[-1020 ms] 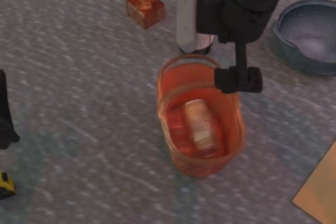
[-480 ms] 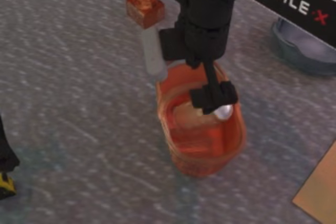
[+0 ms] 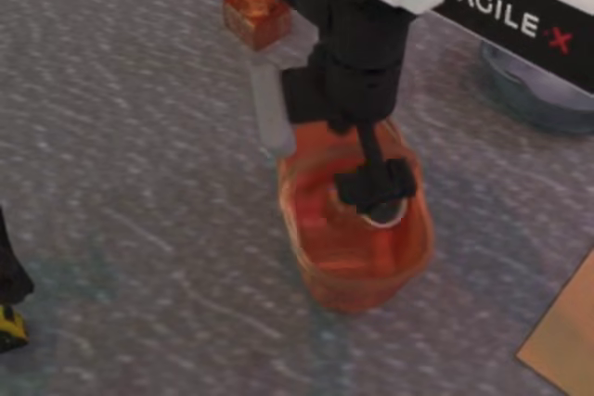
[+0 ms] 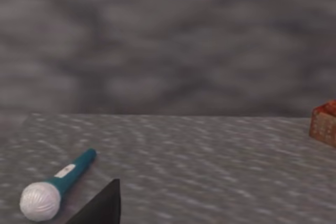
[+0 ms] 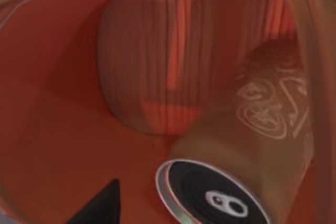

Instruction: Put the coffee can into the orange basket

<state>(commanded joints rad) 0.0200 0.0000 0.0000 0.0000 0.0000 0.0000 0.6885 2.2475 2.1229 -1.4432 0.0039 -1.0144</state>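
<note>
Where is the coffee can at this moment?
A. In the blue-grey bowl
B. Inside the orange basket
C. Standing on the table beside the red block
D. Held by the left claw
B: the right wrist view shows the coffee can lying against the red-orange inner wall of the orange basket.

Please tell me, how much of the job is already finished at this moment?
Done: the coffee can lies inside the orange basket, leaning on its wall. In hand: the right claw hangs low inside the basket over the can. Left: withdrawing that arm. The left claw sits parked at the table's left edge.
</note>
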